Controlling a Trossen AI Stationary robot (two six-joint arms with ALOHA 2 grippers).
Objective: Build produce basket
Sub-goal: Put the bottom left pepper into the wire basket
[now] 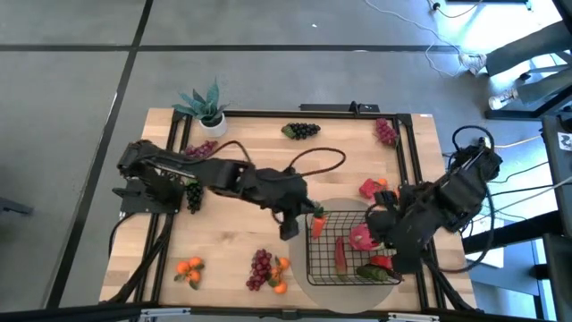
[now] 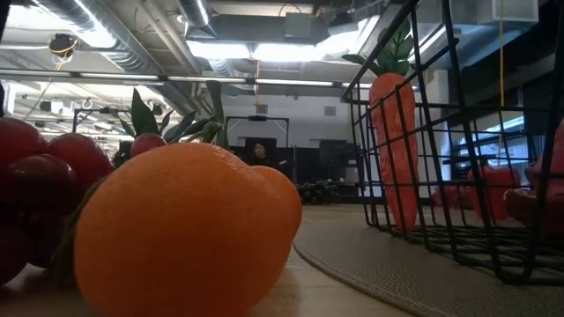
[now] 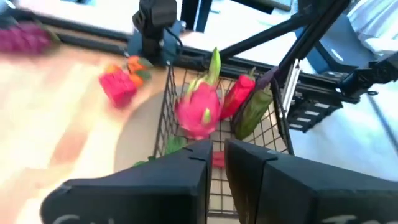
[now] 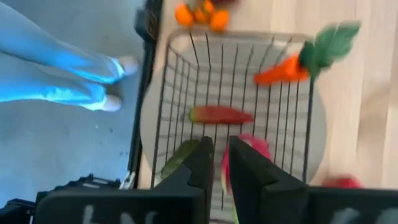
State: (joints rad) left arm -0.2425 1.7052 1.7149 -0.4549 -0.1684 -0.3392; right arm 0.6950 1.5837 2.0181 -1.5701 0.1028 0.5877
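Note:
The black wire basket [image 1: 323, 259] stands on a round grey mat [image 1: 350, 207] at the table's near right. Inside it are a pink dragon fruit [image 3: 199, 111], a red pepper [image 4: 221, 115] and a green pepper [image 3: 254, 113]. An orange carrot [image 2: 393, 150] stands on its tip against the basket's left wall, leaves up. My left gripper [image 1: 293, 225] hangs just left of the basket, shut, with nothing in it [image 3: 217, 158]. My right gripper [image 1: 384, 231] hovers high over the basket, shut and with nothing in it [image 4: 222, 162].
Loose produce lies around the table. There are a red pepper with an orange [image 1: 374, 188], purple grapes [image 1: 386, 132], dark grapes [image 1: 302, 131], a grape bunch with oranges [image 1: 264, 268] and oranges [image 1: 189, 268]. A potted plant [image 1: 204, 103] stands at the far left.

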